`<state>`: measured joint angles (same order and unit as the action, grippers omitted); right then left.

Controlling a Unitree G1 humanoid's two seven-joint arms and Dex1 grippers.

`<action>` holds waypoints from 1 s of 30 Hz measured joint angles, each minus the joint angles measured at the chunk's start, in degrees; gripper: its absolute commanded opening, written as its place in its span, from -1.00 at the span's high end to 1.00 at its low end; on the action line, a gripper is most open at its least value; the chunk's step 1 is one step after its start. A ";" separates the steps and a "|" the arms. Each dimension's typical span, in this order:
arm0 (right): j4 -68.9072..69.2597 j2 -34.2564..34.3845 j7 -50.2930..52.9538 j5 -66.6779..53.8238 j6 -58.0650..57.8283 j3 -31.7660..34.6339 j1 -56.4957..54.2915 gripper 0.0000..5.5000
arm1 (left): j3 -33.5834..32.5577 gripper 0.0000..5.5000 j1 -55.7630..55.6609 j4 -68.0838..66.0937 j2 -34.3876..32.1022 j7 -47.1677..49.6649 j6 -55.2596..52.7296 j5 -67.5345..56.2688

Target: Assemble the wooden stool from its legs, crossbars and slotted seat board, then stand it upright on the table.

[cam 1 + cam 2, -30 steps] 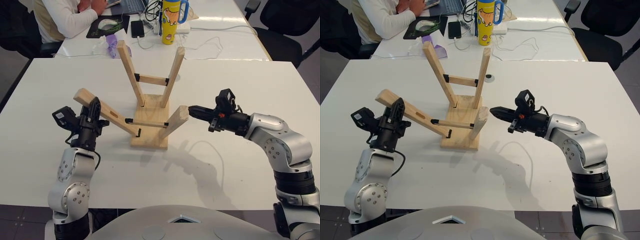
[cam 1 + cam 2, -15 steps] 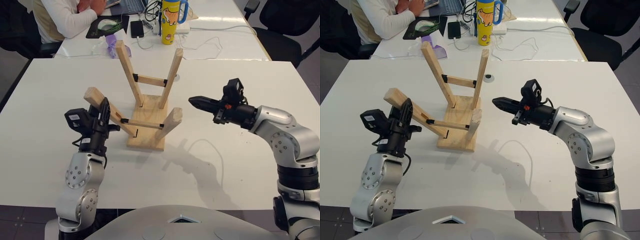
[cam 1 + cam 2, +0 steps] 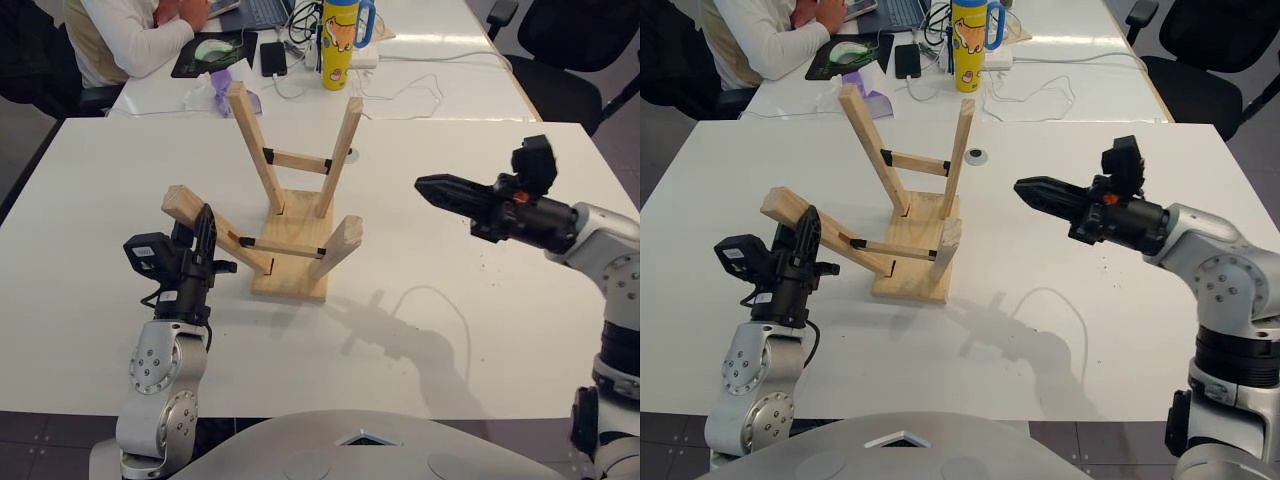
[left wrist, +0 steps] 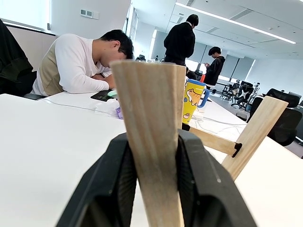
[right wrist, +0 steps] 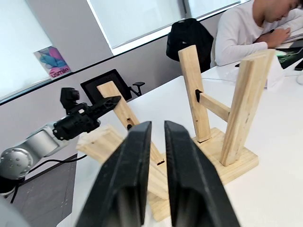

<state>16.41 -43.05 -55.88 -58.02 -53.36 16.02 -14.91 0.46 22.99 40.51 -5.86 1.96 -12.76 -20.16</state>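
Swung inward, the left gripper (image 3: 204,232) clamps the splayed near-left leg (image 3: 181,201), steadying it in the upside-down stool's seat board (image 3: 292,282) on the table (image 3: 120,160); farther off, the right gripper (image 3: 432,188), fingers almost together and empty, has drawn away from the near-right leg (image 3: 340,243).

**Right arm backs off, stool nudged left**

We see that the right gripper (image 3: 420,183) has drawn away from the stool's near right leg (image 3: 340,243), which it all but touched a second ago. It now hangs well apart, higher and farther right. The left gripper (image 3: 204,214), clamped on the left leg (image 3: 183,203), has swung inward. The seat board (image 3: 290,282) has slid slightly left.
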 measured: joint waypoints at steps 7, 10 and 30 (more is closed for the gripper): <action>3.69 -2.64 -5.53 3.66 2.96 -6.27 0.30 0.22 | 0.01 0.62 -0.19 -0.73 0.04 -0.21 0.64 0.14; 4.19 -1.01 -5.03 5.40 4.94 -8.79 0.29 0.03 | -0.06 0.62 -0.52 -0.99 0.01 -0.40 0.65 0.17; 8.70 6.42 -0.63 14.82 13.21 -20.02 1.75 -0.27 | -1.74 0.62 -2.79 -1.98 -0.58 -2.28 -0.81 0.12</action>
<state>25.11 -36.62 -56.51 -43.20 -40.15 -4.00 -13.15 -1.28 20.20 38.53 -6.44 -0.32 -13.56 -20.05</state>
